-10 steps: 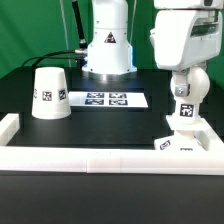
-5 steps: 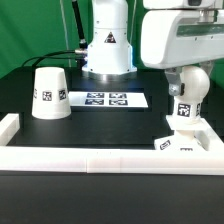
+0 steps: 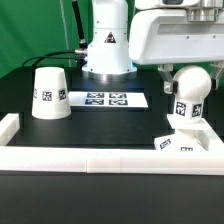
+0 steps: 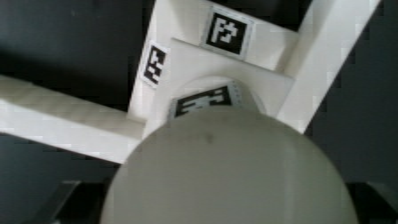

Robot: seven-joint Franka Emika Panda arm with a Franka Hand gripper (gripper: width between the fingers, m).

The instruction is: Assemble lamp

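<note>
Tool [image 3: 186, 68] at upright bulb [image 3: 190, 88] on base [image 3: 200, 138], wrist pointing down, jaw closed on the bulb's head.

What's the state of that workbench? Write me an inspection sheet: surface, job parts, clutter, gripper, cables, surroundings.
Surface: black table; white rail along its front and the exterior view's left edge; marker board lying flat near the middle.
Job's things: shade standing wide end down at the exterior view's left, apart from the rest; bulb upright on the base at the exterior view's right.
Clutter: nothing seen.
Gripper: gripper holds the bulb's head; closed on its sides.
Cables: black cables behind the shade, beside the arm's foot.
Surroundings: green backdrop; nothing else seen.
</note>
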